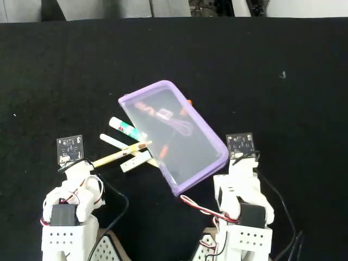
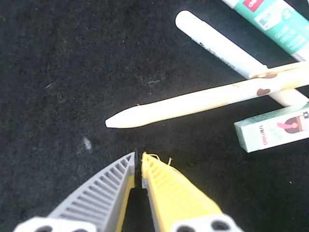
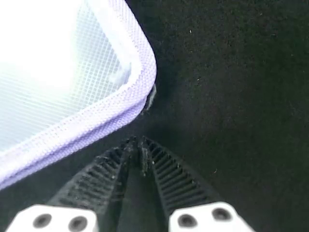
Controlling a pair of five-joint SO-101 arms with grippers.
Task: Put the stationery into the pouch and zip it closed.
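A clear mesh pouch (image 1: 174,133) with lilac trim lies at the middle of the black table; its corner (image 3: 96,96) sits just ahead of my right gripper (image 3: 140,145), which is shut and empty. Stationery lies by the pouch's left edge: a cream pencil (image 1: 119,155) (image 2: 203,104), a white pen (image 1: 114,141) (image 2: 231,53), a green-labelled tube (image 1: 124,128) (image 2: 275,21) and a small green-and-white eraser box (image 1: 136,161) (image 2: 273,130). My left gripper (image 2: 139,159) is shut and empty, a short way from the pencil's tip. Some items show inside the pouch.
Both arm bases (image 1: 68,217) (image 1: 242,212) stand at the near edge with cables (image 1: 198,209) trailing between them. Open black table (image 1: 272,65) lies beyond and to either side of the pouch.
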